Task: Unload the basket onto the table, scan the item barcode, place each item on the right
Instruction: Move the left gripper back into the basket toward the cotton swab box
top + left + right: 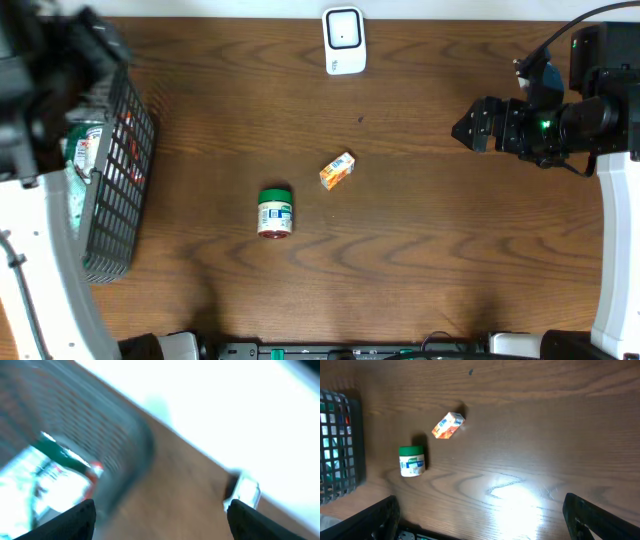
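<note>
Now | left claw (pixel 161 510) wide | right claw (pixel 480 505) wide | jar (pixel 274 212) and carton (pixel 337 171) apart on table (pixel 420 250)

A dark brown wood-grain surface (pixel 430 250) fills the view. A bright patch of reflected light (pixel 512 497) lies near its front edge, and a pale strip (pixel 200 8) runs beyond the far edge.

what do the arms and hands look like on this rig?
Both are black: left hand, right hand, with blunt dark fingers. The right wrist block carries a green light and a black cable looping off it. The lower arm links are white.
</note>
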